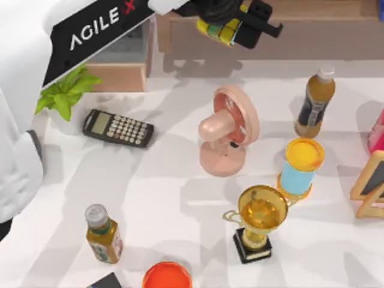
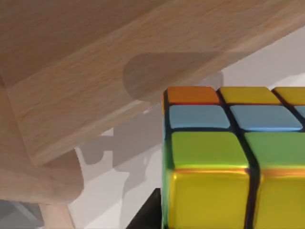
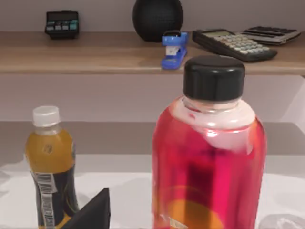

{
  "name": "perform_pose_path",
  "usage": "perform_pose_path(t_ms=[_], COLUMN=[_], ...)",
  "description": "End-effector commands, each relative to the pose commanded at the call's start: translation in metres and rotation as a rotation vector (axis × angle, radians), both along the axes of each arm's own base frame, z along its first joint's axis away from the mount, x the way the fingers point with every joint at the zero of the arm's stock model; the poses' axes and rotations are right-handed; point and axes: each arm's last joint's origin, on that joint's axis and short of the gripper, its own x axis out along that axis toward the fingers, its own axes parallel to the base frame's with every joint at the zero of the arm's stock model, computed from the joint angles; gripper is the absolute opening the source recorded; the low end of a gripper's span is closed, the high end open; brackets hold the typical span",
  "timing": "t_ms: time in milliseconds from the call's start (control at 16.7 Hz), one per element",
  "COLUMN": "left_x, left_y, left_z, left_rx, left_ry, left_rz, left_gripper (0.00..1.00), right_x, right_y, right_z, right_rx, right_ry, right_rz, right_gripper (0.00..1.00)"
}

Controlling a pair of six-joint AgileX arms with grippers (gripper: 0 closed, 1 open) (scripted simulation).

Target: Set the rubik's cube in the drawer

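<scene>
1. The rubik's cube point(image 1: 221, 29) is carried in the air at the back of the table, clamped in the left gripper point(image 1: 231, 27), whose dark fingers close on its sides. In the top view it hangs over the front edge of the long wooden shelf point(image 1: 288, 24), right of the drawer point(image 1: 123, 66).

2. The drawer stands pulled out at the back left, its dark grey inside partly hidden under the left arm point(image 1: 90, 30) (the one lettered AGILE X), with the tan front panel facing the table.

3. The step in hand looks like the carry: the cube is lifted but not yet over the drawer. The next move probably calls for a shift toward the table's left until the cube is above the grey opening, then a descent and a release, keeping clear of the drawer's wall.

4. The left wrist view gives the rubik's cube point(image 2: 228, 157) close up, with orange, yellow, blue and green tiles, and light wood point(image 2: 95, 71) beside it; the top view cannot show those tiles so plainly.

5. The right wrist view shows a red bottle point(image 3: 209, 157) with a black cap, an orange drink bottle point(image 3: 50, 167), and on the shelf point(image 3: 119, 52) a blue stapler point(image 3: 174, 50) and calculator point(image 3: 233, 44). Whether the right gripper is clenched or released cannot be told.

6. Between cube and viewer stand the pink fan point(image 1: 228, 129) and the gold trophy point(image 1: 259, 219).
</scene>
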Motion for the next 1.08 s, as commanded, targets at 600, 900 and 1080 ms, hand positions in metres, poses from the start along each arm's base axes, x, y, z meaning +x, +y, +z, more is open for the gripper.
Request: perform_pose_path(t_ms=[600, 900, 1080], left_x=[0.047, 0.067, 0.074], left_y=[0.244, 0.378, 0.435], left_z=[0.041, 0.003, -0.042], left_rx=[0.114, 0.079, 0.047], left_ry=[0.442, 0.562, 0.642], left_rz=[0.279, 0.455, 0.506], left_gripper=[0.0, 0.0, 0.0], right_x=[0.0, 0.0, 0.0], right_y=[0.0, 0.0, 0.0], right_z=[0.0, 0.0, 0.0], right_rx=[0.0, 0.0, 0.0], right_ry=[0.0, 0.0, 0.0], right_rz=[0.0, 0.0, 0.0], right_gripper=[1.0, 1.0, 1.0])
